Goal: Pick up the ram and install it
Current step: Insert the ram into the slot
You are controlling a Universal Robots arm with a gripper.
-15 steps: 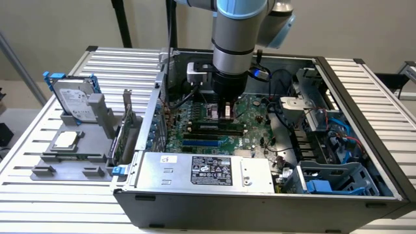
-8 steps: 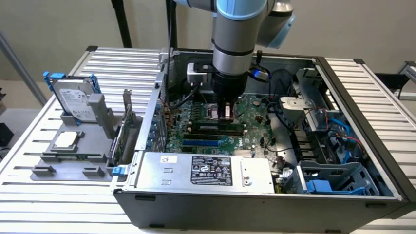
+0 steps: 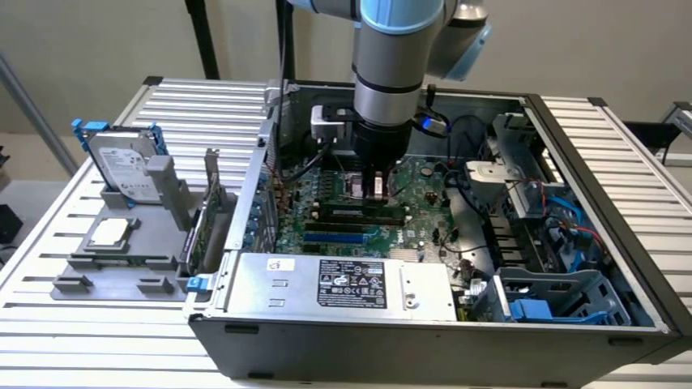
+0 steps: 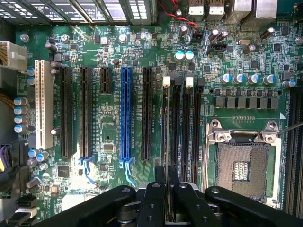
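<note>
The ram (image 4: pixel 166 127) stands on edge in a black memory slot of the motherboard (image 4: pixel 109 142), beside the empty processor socket (image 4: pixel 241 168). The gripper (image 4: pixel 166 177) stands narrow, its fingers (image 4: pixel 173 176) close on either side of the ram's near end; whether they press it cannot be told. In the exterior view the arm (image 3: pixel 395 57) reaches straight down into the open computer case (image 3: pixel 433 324), which lies on a ribbed metal worktop (image 3: pixel 206 97). At the exterior view's left, a grey holder (image 3: pixel 119 271) carries a hard drive (image 3: pixel 121 166) with blue rails and a green expansion card (image 3: pixel 207 219). A plain beige wall (image 3: pixel 87 40) closes the room behind.
</note>
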